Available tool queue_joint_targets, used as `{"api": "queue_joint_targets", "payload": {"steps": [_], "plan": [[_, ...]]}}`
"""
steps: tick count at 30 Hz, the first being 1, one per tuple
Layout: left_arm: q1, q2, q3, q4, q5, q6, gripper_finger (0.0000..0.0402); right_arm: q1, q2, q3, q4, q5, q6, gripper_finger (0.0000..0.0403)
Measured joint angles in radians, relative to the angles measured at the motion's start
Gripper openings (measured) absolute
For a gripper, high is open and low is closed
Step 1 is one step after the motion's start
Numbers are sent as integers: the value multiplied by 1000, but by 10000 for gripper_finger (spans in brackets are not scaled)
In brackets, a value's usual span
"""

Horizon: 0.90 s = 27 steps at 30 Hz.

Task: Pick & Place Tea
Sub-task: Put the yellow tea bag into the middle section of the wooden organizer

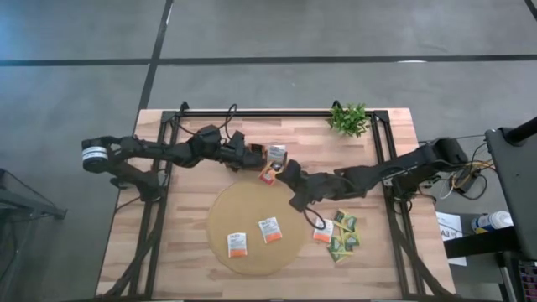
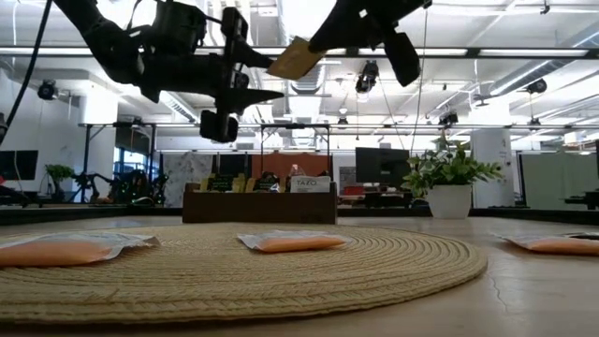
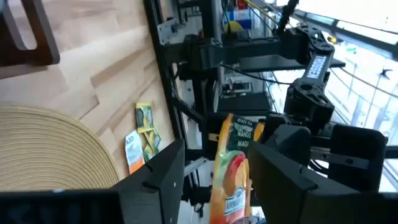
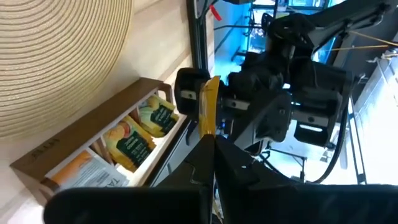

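Two orange sachets [image 2: 290, 242] are seen nearest on the mat [image 2: 393, 267] in the low view. Above, a sachet [image 4: 208, 106] is clamped in the right gripper [image 4: 210, 134]; the left gripper [image 3: 214, 165] stands with jaws apart around it. The right wrist view shows the tray [image 4: 93, 134] stocked.

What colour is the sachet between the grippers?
Yellow-orange sachet with green and red print; left wrist view shows it best.

Two robot arms, matte black, jointed in blocky segments. Left arm [image 1: 180, 151]: a pale grey band at the shoulder joint; thin black cables looped along the links. Right arm [image 1: 377, 174]: black throughout, with yellow and dark wires trailing at its base. Fingers [image 3: 155, 177]: flat, dark, square-edged plates.
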Motion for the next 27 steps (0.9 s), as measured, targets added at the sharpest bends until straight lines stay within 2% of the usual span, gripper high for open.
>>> {"api": "queue_joint_targets", "payload": {"steps": [16,27], "plan": [[-27,0,17,-2,67,28,171,-24,7,5,1,-15,0,8],[-68,17,24,-5,67,60,170,-42,9,4,11,-15,2,8]]}}
